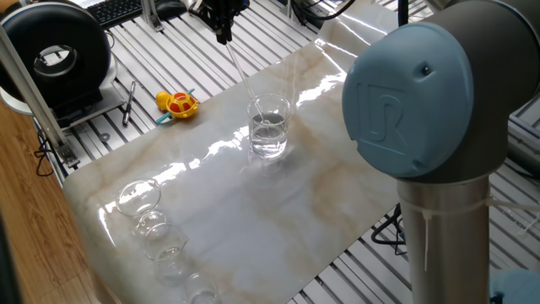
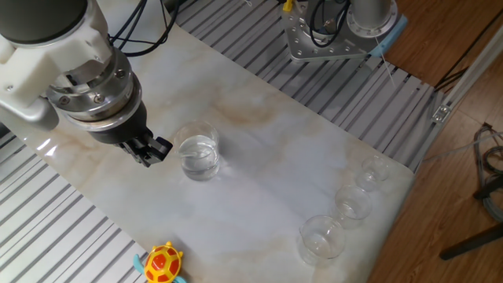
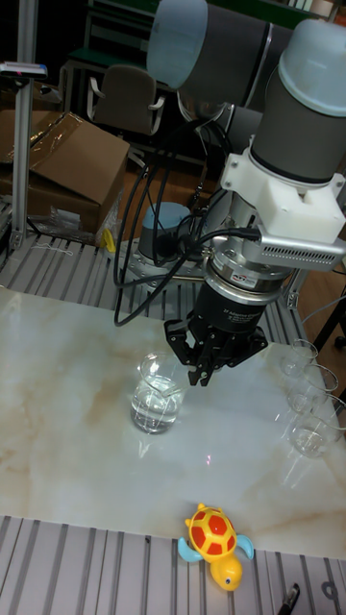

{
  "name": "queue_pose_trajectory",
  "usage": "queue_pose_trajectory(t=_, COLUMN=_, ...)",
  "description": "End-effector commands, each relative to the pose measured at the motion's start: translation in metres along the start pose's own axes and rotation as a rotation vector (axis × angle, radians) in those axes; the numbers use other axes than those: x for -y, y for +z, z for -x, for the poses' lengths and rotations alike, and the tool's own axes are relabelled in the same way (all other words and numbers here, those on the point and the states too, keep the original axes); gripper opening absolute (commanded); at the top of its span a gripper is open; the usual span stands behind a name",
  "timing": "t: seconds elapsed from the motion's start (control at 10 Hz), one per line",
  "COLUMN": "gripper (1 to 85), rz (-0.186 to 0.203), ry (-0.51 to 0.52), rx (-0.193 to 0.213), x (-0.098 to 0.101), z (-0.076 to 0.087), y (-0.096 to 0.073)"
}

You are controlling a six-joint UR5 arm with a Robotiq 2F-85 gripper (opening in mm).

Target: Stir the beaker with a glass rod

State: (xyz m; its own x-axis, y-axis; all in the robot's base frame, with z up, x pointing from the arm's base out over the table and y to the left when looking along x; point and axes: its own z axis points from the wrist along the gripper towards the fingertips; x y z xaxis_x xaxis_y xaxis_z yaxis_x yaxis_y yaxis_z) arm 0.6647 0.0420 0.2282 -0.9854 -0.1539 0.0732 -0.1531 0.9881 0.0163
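On the marble-patterned table (image 1: 337, 194), near its middle, stands the beaker (image 1: 269, 127), upright and partly filled with clear liquid. The gripper (image 1: 224, 34) hangs above and to one side of it, toward the table edge where the yellow toy turtle (image 1: 178, 103) lies. Its fingers are drawn close together on the upper end of the glass rod (image 1: 238, 67). The rod's long axis slants down and away from the fingers, and its lower end passes over the rim and into the beaker; whether the tip touches the glass bottom cannot be made out. In the other fixed view the gripper (image 2: 154, 152) sits just beside the beaker (image 2: 198, 155), with the rod itself too faint to trace. Stirring therefore depends on keeping the fingers offset to the turtle side while the tip circles inside the wall. Several smaller glass vessels (image 2: 343, 208) stand well apart, by the far edge.
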Motion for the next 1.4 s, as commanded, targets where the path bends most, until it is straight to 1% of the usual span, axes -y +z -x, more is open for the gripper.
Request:
queue_pose_trajectory(t=0.0, gripper=6.3, rz=0.011, ry=0.000, rx=0.003, x=-0.0021, z=0.0000, y=-0.0012)
queue_pose_trajectory(t=0.1, gripper=3.3, rz=0.011, ry=0.000, rx=0.003, x=-0.0021, z=0.0000, y=-0.0013)
queue_pose_trajectory(t=0.4, gripper=1.3, rz=0.010, ry=0.003, rx=0.001, x=-0.0012, z=-0.0008, y=-0.0019)
queue_pose_trajectory(t=0.9, gripper=1.0, rz=0.010, ry=0.005, rx=0.001, x=-0.0010, z=-0.0011, y=-0.0029)
queue_pose_trajectory(t=1.3, gripper=1.0, rz=0.012, ry=0.009, rx=0.009, x=-0.0012, z=0.0000, y=-0.0058)
